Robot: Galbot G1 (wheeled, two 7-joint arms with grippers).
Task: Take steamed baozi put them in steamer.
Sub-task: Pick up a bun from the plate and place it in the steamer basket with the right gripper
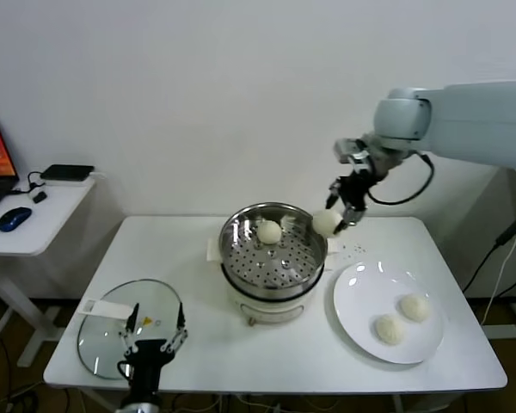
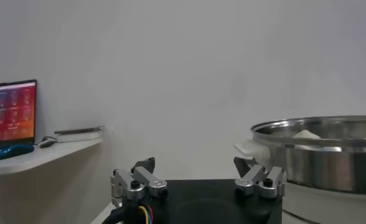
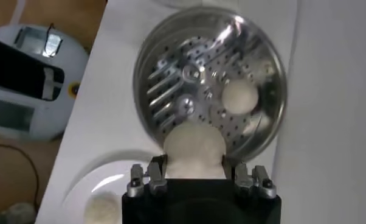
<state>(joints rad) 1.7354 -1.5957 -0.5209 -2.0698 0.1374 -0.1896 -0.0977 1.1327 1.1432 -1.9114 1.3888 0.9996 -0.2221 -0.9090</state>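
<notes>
**Bun held over the steamer rim**

Clamped between our right gripper's (image 3: 195,176) fingers, one bun (image 3: 193,147) fills the near part of the right wrist view; the jaws stand only as wide as the bun. In the head view that gripper (image 1: 337,217) hangs just above the steamer's (image 1: 273,251) right rim, with the bun (image 1: 326,223) at its tip, clear of the tray.

A second bun (image 1: 269,231) already lies on the perforated tray, toward the back. Two more buns (image 1: 414,307) (image 1: 388,329) sit side by side on the plate (image 1: 361,297), to the right of the steamer and just beside it.

Our left gripper (image 1: 156,330) waits low at the table's (image 1: 198,344) front left corner, over the lid (image 1: 112,323), its jaws spread wide with nothing between them. A side desk (image 1: 34,224) with a mouse (image 1: 14,218) stands well apart on the left.
</notes>
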